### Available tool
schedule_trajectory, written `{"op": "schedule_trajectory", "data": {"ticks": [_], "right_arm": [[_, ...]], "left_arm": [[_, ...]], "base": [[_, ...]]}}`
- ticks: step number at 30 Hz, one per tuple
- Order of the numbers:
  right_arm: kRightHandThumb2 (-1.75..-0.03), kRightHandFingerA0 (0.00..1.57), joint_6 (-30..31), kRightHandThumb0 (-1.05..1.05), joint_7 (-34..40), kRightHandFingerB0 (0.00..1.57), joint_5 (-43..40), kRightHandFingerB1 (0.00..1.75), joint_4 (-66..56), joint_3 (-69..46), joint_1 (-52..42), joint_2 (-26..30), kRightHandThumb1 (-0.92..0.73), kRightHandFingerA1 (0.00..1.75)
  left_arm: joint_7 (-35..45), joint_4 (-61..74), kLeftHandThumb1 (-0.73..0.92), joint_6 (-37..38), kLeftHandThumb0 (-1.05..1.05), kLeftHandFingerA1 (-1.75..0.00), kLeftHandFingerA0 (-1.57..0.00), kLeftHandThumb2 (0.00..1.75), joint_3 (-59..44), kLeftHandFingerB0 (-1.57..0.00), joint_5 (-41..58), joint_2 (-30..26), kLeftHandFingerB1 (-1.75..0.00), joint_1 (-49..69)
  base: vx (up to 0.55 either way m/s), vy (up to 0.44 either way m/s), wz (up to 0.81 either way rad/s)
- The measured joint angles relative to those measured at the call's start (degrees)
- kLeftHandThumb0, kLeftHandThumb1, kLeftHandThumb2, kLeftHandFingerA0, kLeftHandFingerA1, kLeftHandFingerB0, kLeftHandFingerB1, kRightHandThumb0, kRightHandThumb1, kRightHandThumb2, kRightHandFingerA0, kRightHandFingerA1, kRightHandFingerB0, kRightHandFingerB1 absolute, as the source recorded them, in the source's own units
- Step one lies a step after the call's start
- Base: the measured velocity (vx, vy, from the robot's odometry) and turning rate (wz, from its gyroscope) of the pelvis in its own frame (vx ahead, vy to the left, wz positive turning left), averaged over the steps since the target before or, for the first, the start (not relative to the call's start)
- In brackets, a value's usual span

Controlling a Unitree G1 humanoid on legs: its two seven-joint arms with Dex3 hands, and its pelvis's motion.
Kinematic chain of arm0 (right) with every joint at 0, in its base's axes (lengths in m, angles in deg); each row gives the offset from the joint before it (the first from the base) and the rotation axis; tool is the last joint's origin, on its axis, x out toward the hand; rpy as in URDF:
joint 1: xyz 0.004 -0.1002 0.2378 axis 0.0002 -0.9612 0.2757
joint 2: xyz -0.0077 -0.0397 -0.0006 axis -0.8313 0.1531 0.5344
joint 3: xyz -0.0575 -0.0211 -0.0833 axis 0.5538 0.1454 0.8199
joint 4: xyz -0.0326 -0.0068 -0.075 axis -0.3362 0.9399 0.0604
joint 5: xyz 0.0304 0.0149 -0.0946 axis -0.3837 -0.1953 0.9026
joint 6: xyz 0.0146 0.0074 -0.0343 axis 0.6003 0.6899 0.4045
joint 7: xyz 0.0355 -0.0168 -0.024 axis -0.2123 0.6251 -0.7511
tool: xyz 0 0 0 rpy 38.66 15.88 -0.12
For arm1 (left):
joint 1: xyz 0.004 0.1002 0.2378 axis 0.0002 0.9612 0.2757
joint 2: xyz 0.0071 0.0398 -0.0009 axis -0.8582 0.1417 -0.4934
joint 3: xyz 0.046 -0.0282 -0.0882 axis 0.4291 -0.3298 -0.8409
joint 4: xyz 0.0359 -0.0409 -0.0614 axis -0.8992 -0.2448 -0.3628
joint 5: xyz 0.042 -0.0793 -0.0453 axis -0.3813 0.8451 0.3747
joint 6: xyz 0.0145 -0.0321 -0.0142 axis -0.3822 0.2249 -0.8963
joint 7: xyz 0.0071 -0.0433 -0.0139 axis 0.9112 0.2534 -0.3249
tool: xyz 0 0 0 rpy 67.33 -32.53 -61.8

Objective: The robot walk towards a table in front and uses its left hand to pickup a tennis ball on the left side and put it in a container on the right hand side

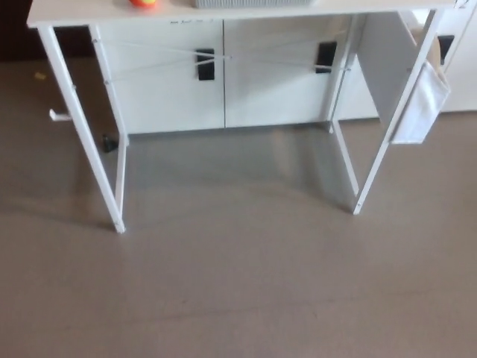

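A white table on thin white legs stands ahead, its top cut off by the upper edge of the head view. On its left part lies a ball, orange-red with a yellow patch, only its lower half showing. To the right of the ball, the lower rim of a light grey container rests on the tabletop. Neither of my hands nor any arm shows.
White cabinets with black handles stand behind the table. A white side panel of the table and a hanging white cloth or bag sit by the right front table leg. Grey floor stretches between me and the table.
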Motion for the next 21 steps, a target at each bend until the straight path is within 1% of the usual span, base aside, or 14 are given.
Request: {"op": "schedule_trajectory", "data": {"ticks": [1,2,7,10,13,16,21], "right_arm": [[-0.61,0.65,-0.55,-0.32,0.01,0.51,0.01,0.48,0.97,0.02,0.07,0.0,-0.39,0.54],[-0.63,0.65,-0.69,-0.37,0.01,0.53,0.01,0.48,1.07,0.03,0.03,0.0,-0.39,0.54],[-0.62,0.65,-1.08,-0.35,0.35,0.53,0.52,0.49,0.51,0.28,-0.04,0.03,-0.39,0.55],[-0.62,0.65,-1.55,-0.36,0.54,0.54,0.74,0.49,0.55,0.16,0.71,0.4,-0.38,0.55],[-0.62,0.67,-1.97,-0.35,0.89,0.53,0.77,0.49,0.85,0.15,1.66,0.59,-0.38,0.55],[-0.63,0.69,-2.18,-0.35,0.93,0.53,0.75,0.49,0.93,0.14,2.15,0.59,-0.39,0.57],[-0.62,0.7,-2.24,-0.34,1.04,0.53,0.77,0.49,1.26,0.15,2.29,0.59,-0.39,0.57]], "left_arm": [[-0.07,-0.37,0.67,0.16,-0.12,-0.38,-0.45,0.59,0.17,-0.29,-0.04,-0.02,-0.31,-0.12],[-0.1,-0.67,0.69,0.17,-0.13,-0.39,-0.42,0.61,0.22,-0.28,-0.06,-0.03,-0.32,-0.14],[-0.12,-1.56,0.68,0.16,-0.11,-0.39,-0.43,0.6,0.27,-0.28,-0.04,-0.15,-0.31,-0.79],[-0.08,-1.5,0.69,0.29,-0.1,-0.38,-0.4,0.6,0.54,-0.27,-0.02,0.32,-0.31,-2.28],[-0.1,-1.64,0.7,0.38,-0.09,-0.38,-0.41,0.6,0.55,-0.27,-0.02,0.34,-0.31,-2.3],[-0.11,-1.04,0.69,0.37,-0.1,-0.38,-0.43,0.6,0.67,-0.27,-0.02,0.34,-0.31,-1.66],[-0.17,-0.78,0.69,0.36,-0.09,-0.39,-0.43,0.6,0.7,-0.27,-0.02,0.32,-0.31,-2.03]], "base": [[0.31,0.023,0.08],[0.26,0.009,0.06],[0.41,-0.093,0.2],[0.59,-0.175,0.66],[0.37,-0.06,0.07],[0.35,0.022,-0.11],[0.34,0.135,-0.31]]}}
